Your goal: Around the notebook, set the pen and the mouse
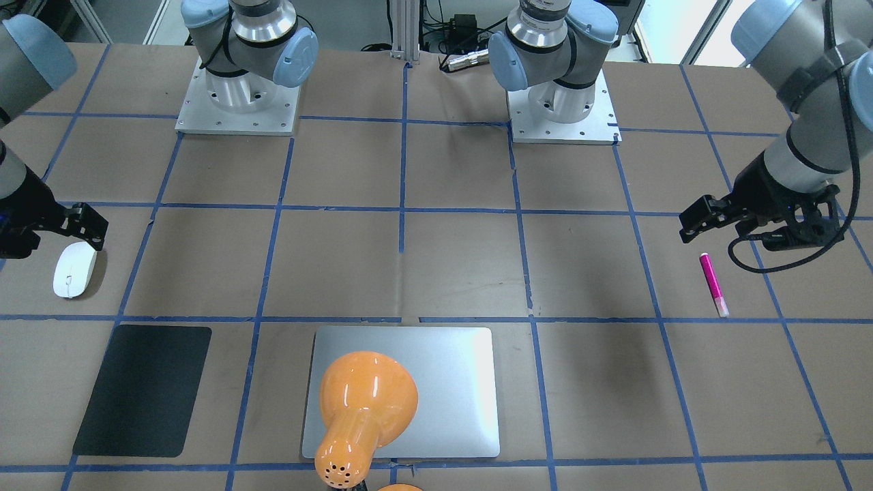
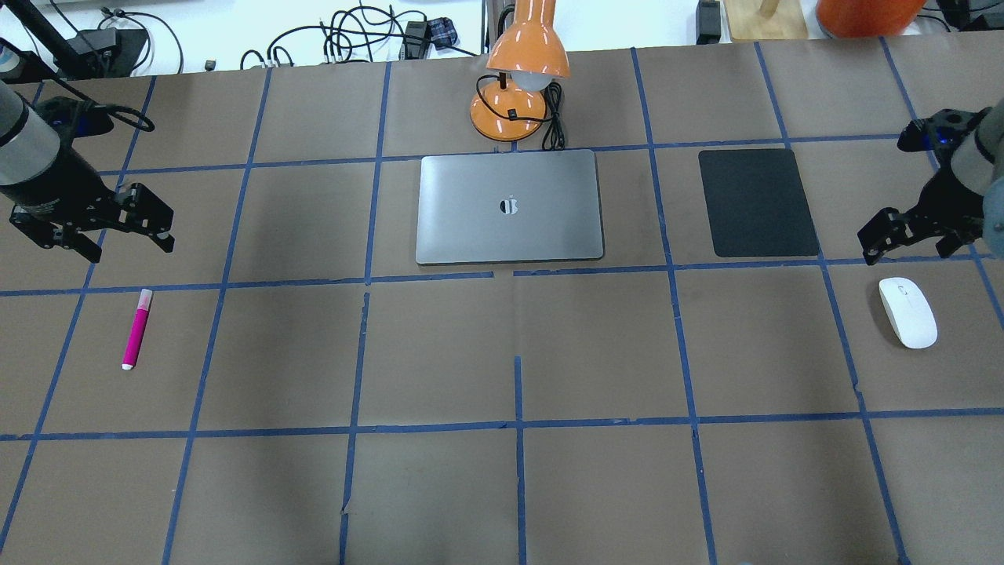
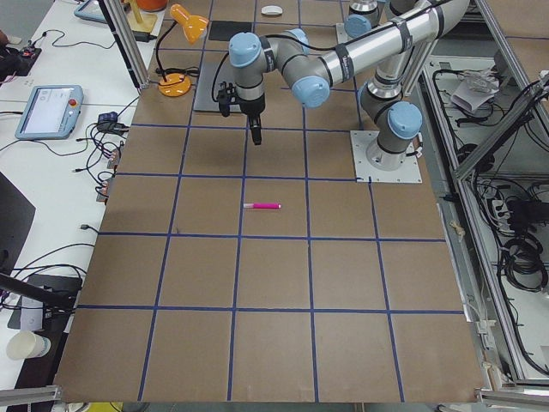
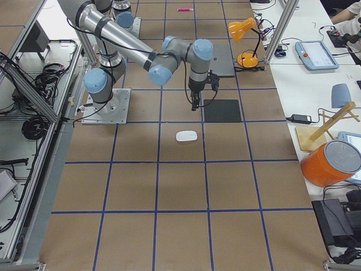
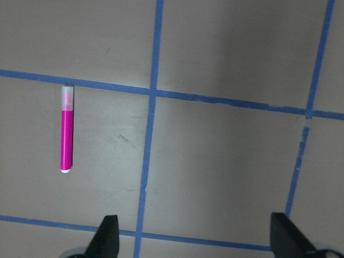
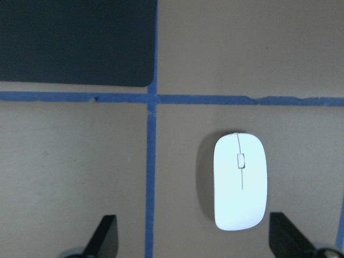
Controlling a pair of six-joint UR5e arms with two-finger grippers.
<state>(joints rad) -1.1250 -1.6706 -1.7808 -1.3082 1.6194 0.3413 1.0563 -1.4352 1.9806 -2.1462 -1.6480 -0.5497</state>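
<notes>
1. The left arm is reached in from the table's (image 2: 518, 353) end, with its wrist turned downward and the left gripper (image 5: 194, 220) held above the surface.
2. Its jaws are spread wide, and nothing is held between them.
3. The pen (image 5: 66, 134) is seen lying flat on the table, outside the gap of these jaws, off to the side of one finger and a little ahead of it, touched by neither.
4. The right arm is posed likewise at the opposite end, with the right gripper (image 6: 194, 223) pointed down over the table.
5. Its jaws are also parted fully and are empty.
6. The mouse (image 6: 240, 181) is seen resting on the table beneath these jaws, within their span but much nearer one finger, and untouched.
7. A black mat (image 2: 757, 202) lies just beyond the right jaws.
8. The notebook (image 2: 510, 208) lies closed and flat, well apart from both sets of jaws, between them, beside an orange lamp (image 2: 525, 47).
</notes>
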